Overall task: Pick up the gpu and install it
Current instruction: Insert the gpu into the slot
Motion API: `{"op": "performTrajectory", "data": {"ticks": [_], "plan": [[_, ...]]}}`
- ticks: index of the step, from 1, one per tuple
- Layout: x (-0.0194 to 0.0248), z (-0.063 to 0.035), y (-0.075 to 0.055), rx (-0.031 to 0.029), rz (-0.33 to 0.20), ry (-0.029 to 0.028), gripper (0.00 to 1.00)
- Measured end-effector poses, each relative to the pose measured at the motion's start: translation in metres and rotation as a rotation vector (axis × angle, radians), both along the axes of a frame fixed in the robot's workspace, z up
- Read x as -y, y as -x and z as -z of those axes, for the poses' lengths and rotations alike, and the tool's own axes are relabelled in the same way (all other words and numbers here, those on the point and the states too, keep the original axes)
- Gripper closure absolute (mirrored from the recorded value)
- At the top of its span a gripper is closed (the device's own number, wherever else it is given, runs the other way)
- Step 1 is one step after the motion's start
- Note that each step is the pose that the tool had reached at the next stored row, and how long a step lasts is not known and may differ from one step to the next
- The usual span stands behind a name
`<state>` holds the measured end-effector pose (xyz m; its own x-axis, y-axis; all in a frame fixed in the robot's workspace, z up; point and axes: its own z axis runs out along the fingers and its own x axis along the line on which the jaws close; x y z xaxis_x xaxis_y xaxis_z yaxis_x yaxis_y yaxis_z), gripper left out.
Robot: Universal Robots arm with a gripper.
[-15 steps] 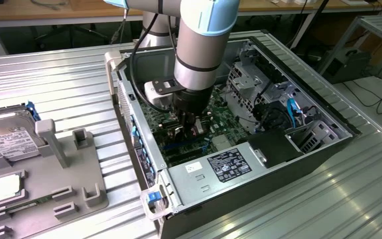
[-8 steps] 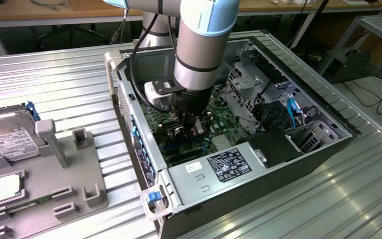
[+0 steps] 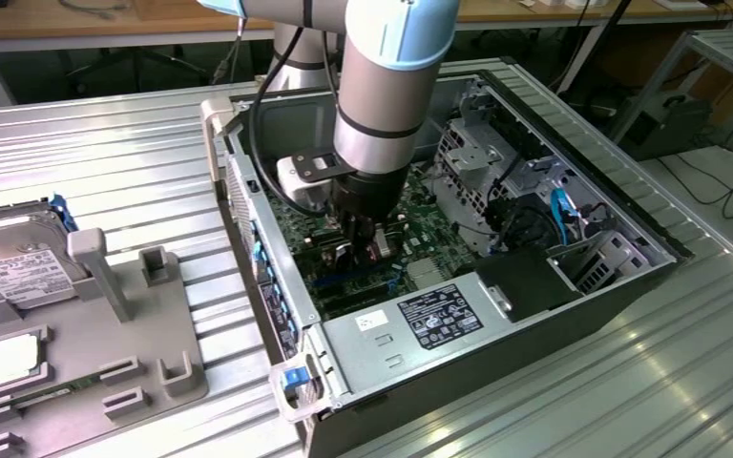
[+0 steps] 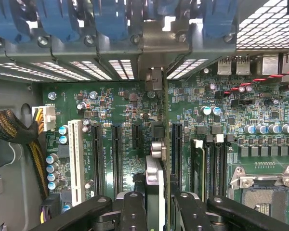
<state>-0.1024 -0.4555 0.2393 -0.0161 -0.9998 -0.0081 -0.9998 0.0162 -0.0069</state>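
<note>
Ribbed metal benches point(image 3: 125, 162) carried an open computer case point(image 3: 621, 277); inside it the gripper point(image 4: 159, 204) pinched the gpu point(image 4: 155, 185) edge-on, upright over the motherboard point(image 4: 125, 103) slots, seemingly lining it up for seating

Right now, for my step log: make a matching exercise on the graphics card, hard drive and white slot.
1. thin green-and-black graphics card
2. silver hard drive with white label
3. long white expansion slot

a. empty, on the green motherboard
b. on the grey fixture
c. gripped edge-on in the hand

Pairs: 1-c, 2-b, 3-a
</note>
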Motion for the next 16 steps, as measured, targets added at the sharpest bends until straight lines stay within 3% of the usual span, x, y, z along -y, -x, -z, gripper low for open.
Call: {"op": "performTrajectory", "data": {"ticks": [16], "plan": [[0.0, 0.0022, 0.0007, 0.0017, -0.002, 0.0, 0.72]]}}
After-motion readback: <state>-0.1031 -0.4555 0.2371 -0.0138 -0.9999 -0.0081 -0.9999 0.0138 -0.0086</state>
